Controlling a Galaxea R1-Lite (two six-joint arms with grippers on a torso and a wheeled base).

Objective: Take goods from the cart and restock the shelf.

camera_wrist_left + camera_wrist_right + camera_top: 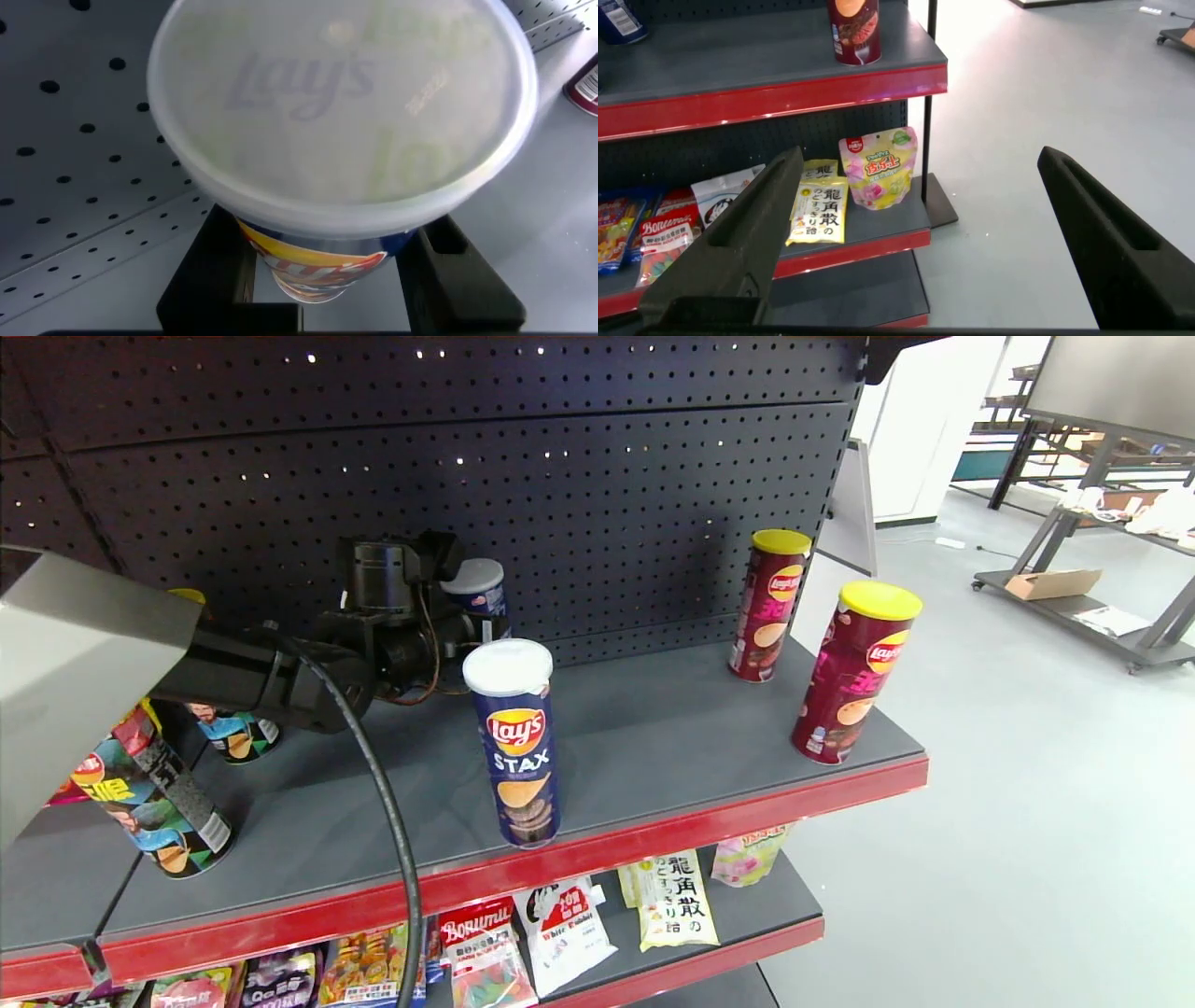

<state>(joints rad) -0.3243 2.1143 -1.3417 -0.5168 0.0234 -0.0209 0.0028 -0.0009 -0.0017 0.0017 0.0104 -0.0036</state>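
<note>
At the back of the grey top shelf, by the perforated panel, my left gripper is shut on a blue chip can with a white lid. In the left wrist view that can stands upright between the black fingers. A second blue can stands at the shelf's front edge. Two maroon cans with yellow lids stand to the right, one further back and one near the corner. My right gripper hangs open and holds nothing, low in front of the lower shelf.
Colourful cans stand at the shelf's left end. Snack bags lie on the lower shelf. Bare grey floor spreads to the right, with a metal rack far off.
</note>
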